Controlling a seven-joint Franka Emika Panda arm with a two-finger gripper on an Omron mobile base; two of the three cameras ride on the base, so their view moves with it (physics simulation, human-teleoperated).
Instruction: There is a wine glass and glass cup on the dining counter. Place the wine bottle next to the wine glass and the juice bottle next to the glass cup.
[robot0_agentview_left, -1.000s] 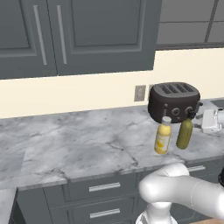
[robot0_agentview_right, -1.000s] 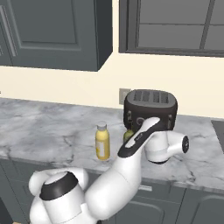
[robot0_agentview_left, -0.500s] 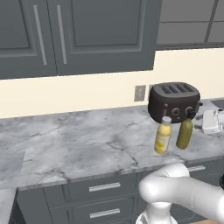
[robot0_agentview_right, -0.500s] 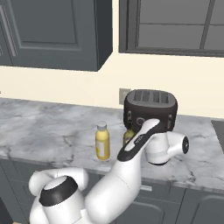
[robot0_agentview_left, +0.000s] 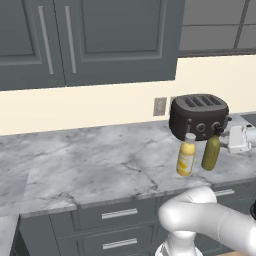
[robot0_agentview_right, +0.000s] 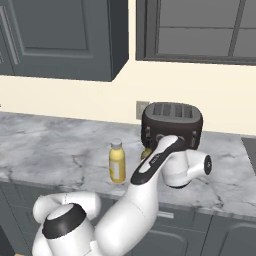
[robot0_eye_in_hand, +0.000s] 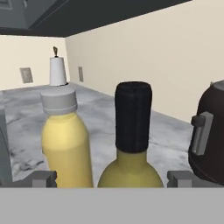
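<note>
The olive-green wine bottle (robot0_agentview_left: 210, 153) and the yellow juice bottle (robot0_agentview_left: 186, 156) stand side by side on the marble worktop, in front of the toaster. My gripper (robot0_agentview_left: 223, 141) hovers open just right of the wine bottle at neck height. In the hand view the wine bottle's black-topped neck (robot0_eye_in_hand: 133, 120) rises close ahead between the fingertips (robot0_eye_in_hand: 43, 178), with the juice bottle (robot0_eye_in_hand: 65, 140) to its left. My arm hides most of the wine bottle (robot0_agentview_right: 145, 153) in the right base view, where the juice bottle (robot0_agentview_right: 117, 162) stands free. The wine glass, glass cup and dining counter are out of view.
A dark toaster (robot0_agentview_left: 199, 115) sits right behind the bottles, close to my hand (robot0_eye_in_hand: 210, 135). The marble worktop (robot0_agentview_left: 90, 165) stretches bare to the left, with drawers below and dark cabinets above. A white cone-shaped item (robot0_eye_in_hand: 57, 70) stands far off by the wall.
My hand has edged slightly closer to the wine bottle. The jaws stay open and both bottles stand where they were.
</note>
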